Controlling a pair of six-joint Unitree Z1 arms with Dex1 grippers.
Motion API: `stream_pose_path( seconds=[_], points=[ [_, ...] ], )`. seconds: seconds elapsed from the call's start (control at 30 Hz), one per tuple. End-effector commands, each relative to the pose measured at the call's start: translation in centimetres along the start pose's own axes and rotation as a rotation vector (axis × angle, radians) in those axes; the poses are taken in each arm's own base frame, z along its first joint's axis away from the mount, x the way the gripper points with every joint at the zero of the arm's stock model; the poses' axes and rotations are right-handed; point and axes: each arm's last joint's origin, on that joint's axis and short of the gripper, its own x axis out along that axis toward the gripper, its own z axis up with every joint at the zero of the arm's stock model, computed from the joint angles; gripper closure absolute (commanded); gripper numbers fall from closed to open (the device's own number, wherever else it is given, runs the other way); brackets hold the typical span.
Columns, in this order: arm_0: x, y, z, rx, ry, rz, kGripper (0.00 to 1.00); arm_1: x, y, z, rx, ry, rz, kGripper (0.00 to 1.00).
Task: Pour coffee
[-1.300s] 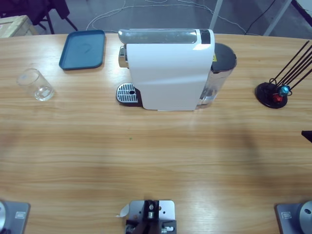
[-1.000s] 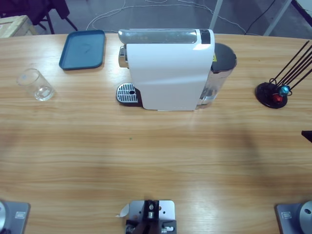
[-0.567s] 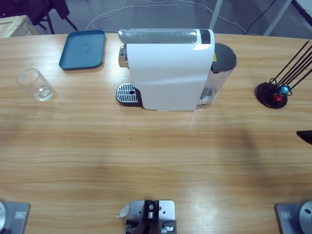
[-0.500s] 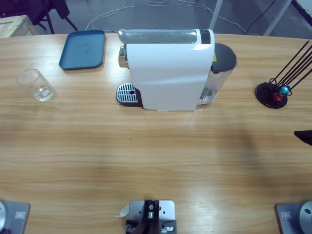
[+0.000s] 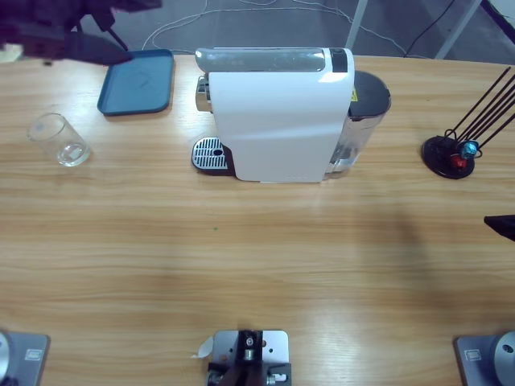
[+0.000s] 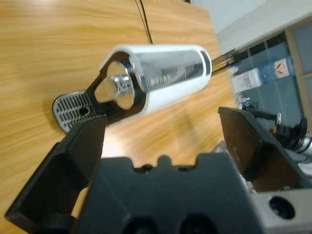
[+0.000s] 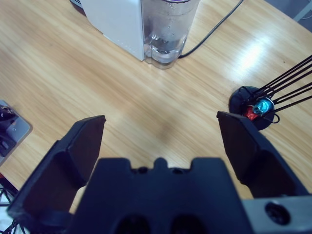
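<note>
The white coffee machine (image 5: pixel 278 121) stands at the table's back middle, with its drip grate (image 5: pixel 210 153) on its left end. An empty clear glass (image 5: pixel 59 140) stands far left, apart from the machine. My left arm (image 5: pixel 76 39) shows dark at the top left, above the table's edge. Its gripper (image 6: pixel 161 122) is open, looking at the machine's chrome spout (image 6: pixel 117 90) and grate (image 6: pixel 72 109) from a distance. My right gripper (image 7: pixel 160 122) is open above bare wood; only its tip (image 5: pixel 502 226) shows at the right edge. Neither gripper holds anything.
A blue tray (image 5: pixel 138 81) lies behind the glass, close to my left arm. The machine's water tank (image 5: pixel 362 121) is on its right end, also tank (image 7: pixel 168 29). A black capsule stand (image 5: pixel 452 154) with wire rods stands far right, also stand (image 7: pixel 253 109).
My left arm has come into the high view at the top left. The right gripper's tip has crept slightly leftward at the right edge. Nothing on the table moved.
</note>
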Motion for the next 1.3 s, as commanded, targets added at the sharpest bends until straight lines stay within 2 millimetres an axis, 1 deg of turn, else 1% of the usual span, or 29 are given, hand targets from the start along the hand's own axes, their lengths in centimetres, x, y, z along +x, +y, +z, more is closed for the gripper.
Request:
stream_pose_path(
  seconds=[0.03, 0.13, 0.3, 0.5, 0.6, 0.63, 0.67, 0.7, 0.73, 0.77, 0.8, 0.93, 0.97, 1.0, 1.07, 1.1, 1.17, 1.3],
  points=[
    [6.9, 3.3, 1.6, -0.122, 0.05, -0.07, 0.013, 1.1, 0.1, 0.1, -0.01, 0.049, 0.008, 0.0],
    [8.3, 3.9, 1.9, -0.134, 0.052, -0.095, 0.037, 1.2, 0.1, 0.2, -0.01, 0.053, 0.007, 0.0],
    [8.6, 4.2, 1.7, -0.147, 0.055, -0.093, 0.155, 1.3, 0.2, 0.4, -0.009, 0.061, 0.008, 0.0],
    [8.9, 5.5, 1.2, -0.174, 0.074, -0.065, 0.161, 1.4, 0.2, 0.4, -0.008, 0.063, 0.007, 0.0],
    [9.2, 6.6, 0.6, -0.199, 0.098, -0.049, 0.164, 1.4, 0.2, 0.4, -0.007, 0.063, 0.007, 0.0],
    [9.2, 6.9, 0.5, -0.205, 0.108, -0.054, 0.204, 1.3, 0.2, 0.4, -0.006, 0.062, 0.006, 0.0],
    [9.3, 7.1, 0.4, -0.208, 0.118, -0.061, 0.264, 1.3, 0.2, 0.4, -0.006, 0.062, 0.006, 0.0],
    [9.4, 7.2, 0.3, -0.212, 0.13, -0.07, 0.295, 1.3, 0.2, 0.4, -0.007, 0.061, 0.007, 0.0],
    [9.6, 7.2, 0.2, -0.215, 0.141, -0.08, 0.396, 1.3, 0.2, 0.4, -0.007, 0.062, 0.007, 0.0],
    [9.7, 7.2, 0.3, -0.215, 0.146, -0.093, 0.473, 1.3, 0.2, 0.4, -0.007, 0.061, 0.007, 0.0],
    [9.8, 7.2, 0.3, -0.212, 0.149, -0.11, 0.522, 1.3, 0.2, 0.4, -0.006, 0.061, 0.006, 0.0],
    [10.2, 7.0, 0.6, -0.19, 0.152, -0.173, 0.529, 1.3, 0.2, 0.3, -0.007, 0.06, 0.005, 0.0],
    [10.2, 7.0, 0.6, -0.19, 0.152, -0.175, 0.579, 1.3, 0.2, 0.3, -0.007, 0.06, 0.005, 0.0],
    [10.2, 7.0, 0.6, -0.19, 0.155, -0.177, 0.67, 1.3, 0.2, 0.3, -0.007, 0.061, 0.005, 0.0],
    [10.1, 7.0, 0.5, -0.191, 0.158, -0.18, 0.706, 1.3, 0.2, 0.3, -0.007, 0.061, 0.005, 0.0],
    [10.1, 7.0, 0.5, -0.192, 0.164, -0.184, 0.776, 1.3, 0.2, 0.3, -0.006, 0.062, 0.005, 0.0],
    [10.1, 6.9, 0.5, -0.19, 0.17, -0.198, 0.998, 1.3, 0.2, 0.4, -0.007, 0.062, 0.005, 0.0],
    [9.8, 6.6, 0.6, -0.176, 0.161, -0.216, 1.0, 1.3, 0.2, 0.3, -0.007, 0.061, 0.005, 0.0]
  ],
)
